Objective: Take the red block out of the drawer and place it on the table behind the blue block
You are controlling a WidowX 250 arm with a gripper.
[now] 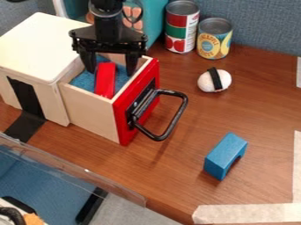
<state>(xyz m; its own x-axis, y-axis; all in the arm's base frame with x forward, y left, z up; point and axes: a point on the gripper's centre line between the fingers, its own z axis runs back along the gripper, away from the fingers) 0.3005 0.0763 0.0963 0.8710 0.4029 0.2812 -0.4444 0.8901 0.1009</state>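
Here, pincer [110,70] straddles red block [105,84] near labelled cans [189,27].

The tall can [182,8] and short can [215,26] bear labels [212,45].

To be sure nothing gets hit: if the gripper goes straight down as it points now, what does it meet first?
The gripper would likely meet the red block in the drawer first, or the blue lining beside it; depth is unclear.

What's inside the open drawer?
In the drawer, a red block lies on blue lining. The gripper is over it, fingers apart, hiding part of the drawer's far side; what's behind them can't be seen.
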